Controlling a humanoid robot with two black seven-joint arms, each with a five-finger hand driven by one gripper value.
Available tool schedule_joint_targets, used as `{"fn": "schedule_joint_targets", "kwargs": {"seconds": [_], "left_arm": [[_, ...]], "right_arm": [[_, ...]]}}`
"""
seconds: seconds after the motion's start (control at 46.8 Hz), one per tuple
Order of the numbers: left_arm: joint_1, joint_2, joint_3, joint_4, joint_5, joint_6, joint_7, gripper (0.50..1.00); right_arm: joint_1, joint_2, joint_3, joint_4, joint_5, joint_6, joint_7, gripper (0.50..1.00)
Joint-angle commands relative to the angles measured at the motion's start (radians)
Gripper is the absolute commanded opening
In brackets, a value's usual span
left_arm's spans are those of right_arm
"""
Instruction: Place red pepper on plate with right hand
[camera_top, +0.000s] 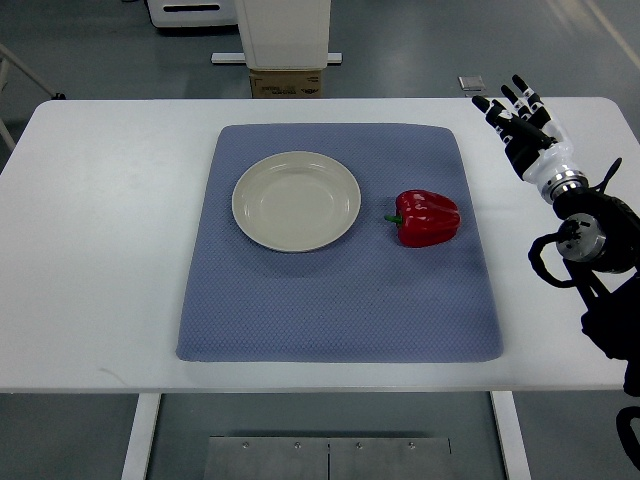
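Right hand (522, 122) over table's right edge, fingers spread, empty; red pepper (428, 217) untouched beside plate (296, 200).

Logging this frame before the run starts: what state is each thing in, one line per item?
red pepper: lying on its side on the mat, right of the plate, untouched.
plate: upright, empty, on the mat.
blue mat: spread flat on the white table.
right hand: fingers spread, holding nothing, above the table's far right corner, apart from the pepper.

Single top view, steep downward look from robot's side, most of table (100, 250) framed
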Motion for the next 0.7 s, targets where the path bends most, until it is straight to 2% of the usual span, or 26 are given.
{"fn": "schedule_joint_targets", "kwargs": {"seconds": [0.0,0.406,0.683], "left_arm": [[0.0,0.0,0.0,0.0,0.0,0.0,0.0,1.0],[0.0,0.0,0.0,0.0,0.0,0.0,0.0,1.0],[0.0,0.0,0.0,0.0,0.0,0.0,0.0,1.0]], "right_arm": [[0.0,-0.001,-0.003,0.003,0.017,0.002,-0.001,1.0],[0.006,-0.01,-0.044,0.008,0.017,0.007,0.002,1.0],[0.047,-0.088,-0.165,0.014,0.015,0.013,0.002,1.0]]}}
